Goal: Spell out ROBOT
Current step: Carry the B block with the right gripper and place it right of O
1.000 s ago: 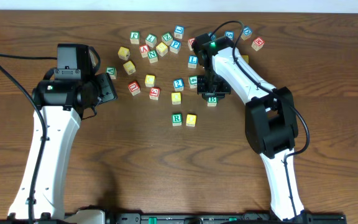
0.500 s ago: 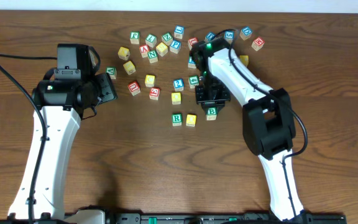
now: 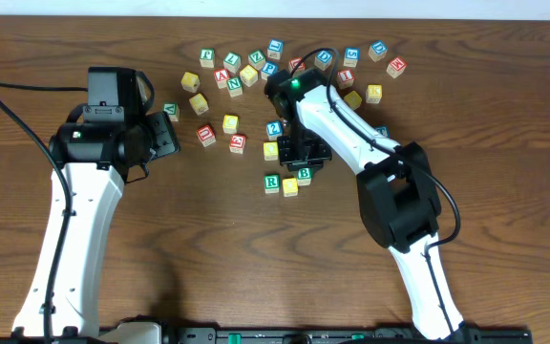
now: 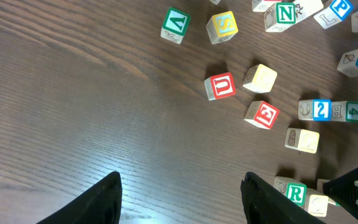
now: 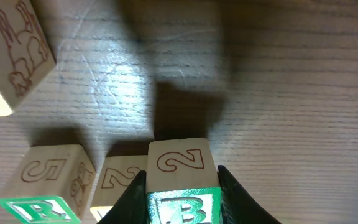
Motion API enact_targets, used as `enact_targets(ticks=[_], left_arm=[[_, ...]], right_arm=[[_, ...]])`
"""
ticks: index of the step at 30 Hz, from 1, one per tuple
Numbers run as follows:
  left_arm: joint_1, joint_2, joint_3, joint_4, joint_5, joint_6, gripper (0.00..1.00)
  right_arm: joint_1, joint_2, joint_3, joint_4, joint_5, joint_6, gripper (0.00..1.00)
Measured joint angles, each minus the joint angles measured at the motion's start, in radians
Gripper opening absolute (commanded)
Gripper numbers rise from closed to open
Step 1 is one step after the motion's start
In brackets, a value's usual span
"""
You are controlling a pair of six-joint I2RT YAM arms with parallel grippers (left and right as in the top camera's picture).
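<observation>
My right gripper [image 3: 302, 164] is shut on a green-lettered B block [image 3: 305, 175], which fills the space between its fingers in the right wrist view [image 5: 182, 186]. It holds the B just right of a yellow block [image 3: 291, 186], which stands beside the green R block [image 3: 271, 182]. In the right wrist view the R block [image 5: 42, 186] and the yellow block [image 5: 122, 177] lie left of the B. My left gripper [image 4: 182, 199] is open and empty over bare table at the left [image 3: 165, 134]. The R block also shows in the left wrist view [image 4: 294, 192].
Several loose letter blocks are scattered at the back centre [image 3: 246, 72] and back right [image 3: 370, 72]. A red U block [image 4: 219, 86] and a red block [image 4: 261, 114] lie ahead of my left gripper. A 2 block [image 3: 274, 129] sits behind the row.
My right gripper has carried the B block left and toward the front, from right of the row to right beside the yellow block. The left arm has not moved.
</observation>
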Motion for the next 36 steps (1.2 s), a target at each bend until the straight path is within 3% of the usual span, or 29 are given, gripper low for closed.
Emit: enact_targets(ticks=[15, 22, 36], left_arm=[[0.000, 0.000, 0.000, 0.000, 0.000, 0.000, 0.61], [0.000, 0.000, 0.000, 0.000, 0.000, 0.000, 0.61], [0.000, 0.000, 0.000, 0.005, 0.000, 0.000, 0.61]], right_arm=[[0.003, -0.001, -0.030, -0.003, 0.054, 0.042, 0.24], [0.008, -0.005, -0.049, -0.005, 0.055, 0.047, 0.41], [0.002, -0.005, 0.019, -0.044, 0.047, 0.010, 0.47]])
